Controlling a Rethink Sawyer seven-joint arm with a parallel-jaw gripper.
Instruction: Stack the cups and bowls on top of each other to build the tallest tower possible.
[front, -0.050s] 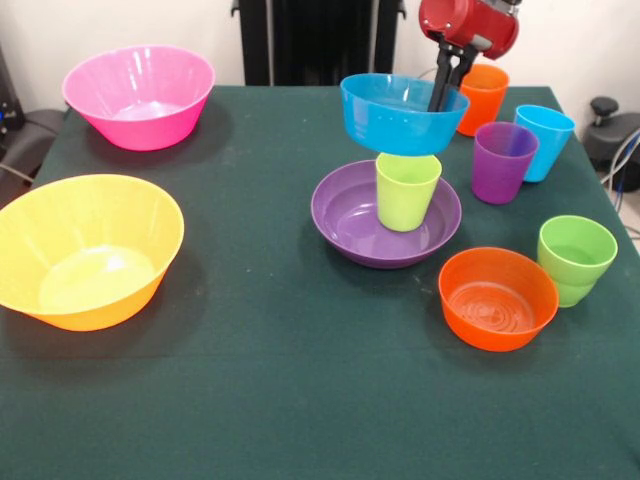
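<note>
A tower stands right of the table's centre: a wide purple bowl (340, 225) holds an upright lime-yellow cup (405, 195), and a small blue bowl (395, 120) hangs from my gripper at that cup's rim, tilted a little. My gripper (442, 95) comes down from the upper right, and its dark fingers close in a narrow V on the blue bowl's far right rim. Loose cups stand to the right: orange (485, 98), light blue (543, 140), purple (503, 162) and green (575, 260). A small orange bowl (497, 298) lies in front of the tower.
A big pink bowl (140, 100) sits at the far left corner. A big yellow-orange bowl (90, 250) rests by the left edge. The dark green tablecloth (280, 380) covers the whole table.
</note>
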